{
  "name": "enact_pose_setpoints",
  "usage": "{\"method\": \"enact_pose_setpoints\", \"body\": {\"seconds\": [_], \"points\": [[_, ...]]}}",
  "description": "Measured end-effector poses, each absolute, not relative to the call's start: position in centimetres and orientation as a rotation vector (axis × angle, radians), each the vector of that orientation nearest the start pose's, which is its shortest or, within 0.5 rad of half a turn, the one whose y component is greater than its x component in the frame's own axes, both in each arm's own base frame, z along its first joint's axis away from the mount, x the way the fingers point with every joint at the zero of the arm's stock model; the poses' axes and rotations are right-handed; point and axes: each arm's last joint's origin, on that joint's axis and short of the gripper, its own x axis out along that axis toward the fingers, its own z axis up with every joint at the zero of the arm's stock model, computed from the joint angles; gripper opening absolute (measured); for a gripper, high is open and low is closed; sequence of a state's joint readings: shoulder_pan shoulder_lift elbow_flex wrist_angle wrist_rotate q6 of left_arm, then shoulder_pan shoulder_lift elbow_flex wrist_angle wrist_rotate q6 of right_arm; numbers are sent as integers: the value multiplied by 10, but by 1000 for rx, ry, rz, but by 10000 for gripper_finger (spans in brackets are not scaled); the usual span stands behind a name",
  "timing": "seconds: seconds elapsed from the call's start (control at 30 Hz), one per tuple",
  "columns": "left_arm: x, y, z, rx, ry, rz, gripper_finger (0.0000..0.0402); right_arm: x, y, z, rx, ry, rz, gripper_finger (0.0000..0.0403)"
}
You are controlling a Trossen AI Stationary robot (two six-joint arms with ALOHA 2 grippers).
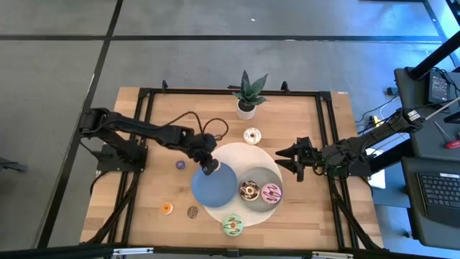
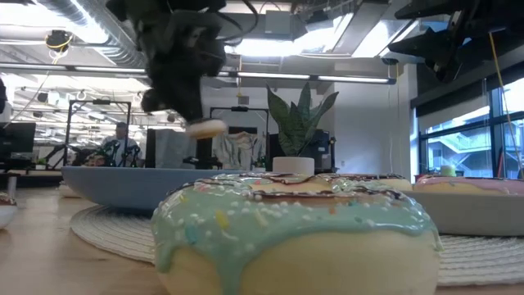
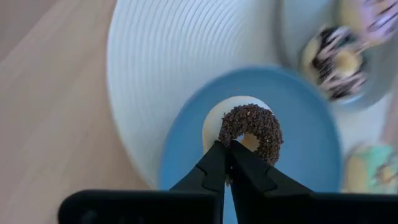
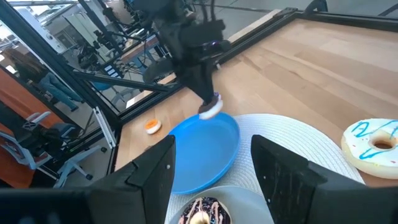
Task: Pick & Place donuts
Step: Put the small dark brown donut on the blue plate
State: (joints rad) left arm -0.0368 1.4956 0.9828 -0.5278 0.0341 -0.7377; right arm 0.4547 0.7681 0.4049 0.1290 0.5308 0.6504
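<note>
My left gripper is shut on a brown sprinkled mini ring above the blue plate. It also shows in the low view with the ring. A chocolate donut and a pink donut lie on the grey plate. The white donut lies at the placemat's far edge, and the green donut at its near edge. The purple, orange and dark mini rings lie on the table. My right gripper is open and empty beside the grey plate. My left gripper pinches the mini ring's band between its two fingertips, on the side nearest the fingers. The fingers come from above, pointing down. The ring hangs at the fingertips, lifted clear of the blue plate, its sprinkled side facing the wrist camera.
A round white placemat lies under both plates. A potted plant stands at the far edge. Black frame rails run along the table's sides. Bare wood shows at the table's left and far right.
</note>
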Motion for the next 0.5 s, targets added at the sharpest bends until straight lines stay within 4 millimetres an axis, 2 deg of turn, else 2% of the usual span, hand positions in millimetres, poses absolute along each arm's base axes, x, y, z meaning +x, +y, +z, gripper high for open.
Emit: {"method": "enact_pose_setpoints", "body": {"seconds": [0.27, 0.5], "points": [[291, -28, 204, -682, 1031, 418, 14, 161, 62, 233, 536, 180, -142, 211], [299, -33, 187, -703, 1093, 389, 15, 165, 65, 227, 566, 209, -158, 211]]}}
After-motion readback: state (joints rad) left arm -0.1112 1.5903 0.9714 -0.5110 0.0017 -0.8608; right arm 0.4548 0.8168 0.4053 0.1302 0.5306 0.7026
